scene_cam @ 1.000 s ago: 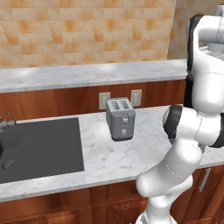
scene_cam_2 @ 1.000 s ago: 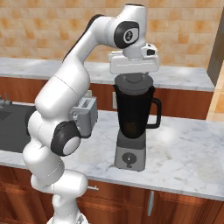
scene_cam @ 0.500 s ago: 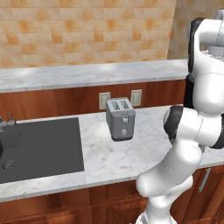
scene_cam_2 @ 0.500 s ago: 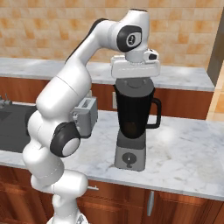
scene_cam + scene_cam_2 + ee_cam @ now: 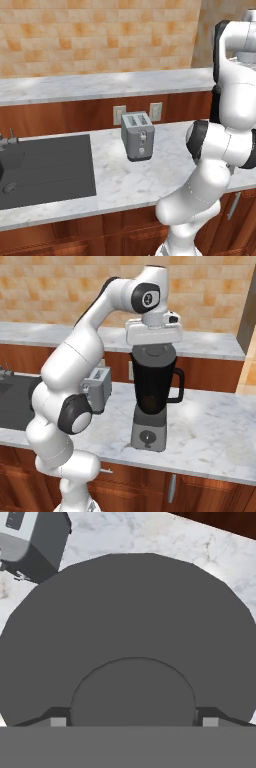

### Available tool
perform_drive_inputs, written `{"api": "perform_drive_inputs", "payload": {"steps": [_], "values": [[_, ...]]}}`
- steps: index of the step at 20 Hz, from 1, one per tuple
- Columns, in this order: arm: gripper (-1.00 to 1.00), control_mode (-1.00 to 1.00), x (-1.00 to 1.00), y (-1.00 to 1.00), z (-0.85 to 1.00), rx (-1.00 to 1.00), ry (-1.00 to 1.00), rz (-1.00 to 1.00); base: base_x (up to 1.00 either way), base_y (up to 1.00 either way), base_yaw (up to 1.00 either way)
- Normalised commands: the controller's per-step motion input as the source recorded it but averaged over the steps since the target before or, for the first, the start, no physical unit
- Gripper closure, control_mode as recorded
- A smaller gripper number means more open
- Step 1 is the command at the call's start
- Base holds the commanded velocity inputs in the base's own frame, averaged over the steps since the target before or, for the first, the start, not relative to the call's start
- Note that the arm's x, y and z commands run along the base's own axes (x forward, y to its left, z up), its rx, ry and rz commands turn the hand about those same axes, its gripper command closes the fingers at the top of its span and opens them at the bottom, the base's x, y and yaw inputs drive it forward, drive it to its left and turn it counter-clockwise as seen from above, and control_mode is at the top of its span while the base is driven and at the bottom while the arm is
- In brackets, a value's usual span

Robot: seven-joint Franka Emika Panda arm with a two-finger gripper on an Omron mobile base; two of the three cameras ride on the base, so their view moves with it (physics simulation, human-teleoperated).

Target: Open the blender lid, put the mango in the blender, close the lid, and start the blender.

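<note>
While the hand sits directly over the blender [image 5: 151,401], the main risk is a poor purchase on the lid [image 5: 130,627]: the hand view shows the two fingertips [image 5: 58,722] set apart on either side of the raised centre knob, so the jaws stand spread with nothing pinched. If they close off-centre or too high, the knob could slip out and the lid stay seated; a lift at an angle might drag the tall jar and rock it on its grey base. The toaster [image 5: 138,135] stands just beside the blender on the arm's side, and a wide swing with the lid could clip it. No mango can be made out, so the fruit's place is unconfirmed. The bench [image 5: 215,431] is pale marble, with a dark sink [image 5: 45,167] set into it well away from the blender. Behind runs a raised marble ledge over wood panelling with two wall sockets, and orange-tan tile above.
</note>
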Motion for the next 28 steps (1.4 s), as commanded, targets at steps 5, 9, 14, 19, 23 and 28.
{"api": "perform_drive_inputs", "payload": {"steps": [5,9,14,19,23,28], "values": [[1.0,-1.0,0.0,-0.03,0.28,0.0,0.0,0.03,0.0,0.0,0.0],[1.0,-1.0,0.01,0.0,-0.29,-0.02,0.04,0.05,0.0,0.0,0.0],[1.0,-1.0,0.01,0.0,-0.67,-0.04,0.16,0.09,0.0,0.0,0.0],[1.0,-1.0,0.01,0.0,-0.13,-0.13,0.06,0.16,0.0,0.0,0.0],[1.0,-1.0,0.0,0.0,0.09,-0.12,0.01,0.15,0.0,0.0,0.0],[1.0,-1.0,0.0,0.0,-0.03,-0.11,0.02,0.19,0.0,0.0,0.0]]}}
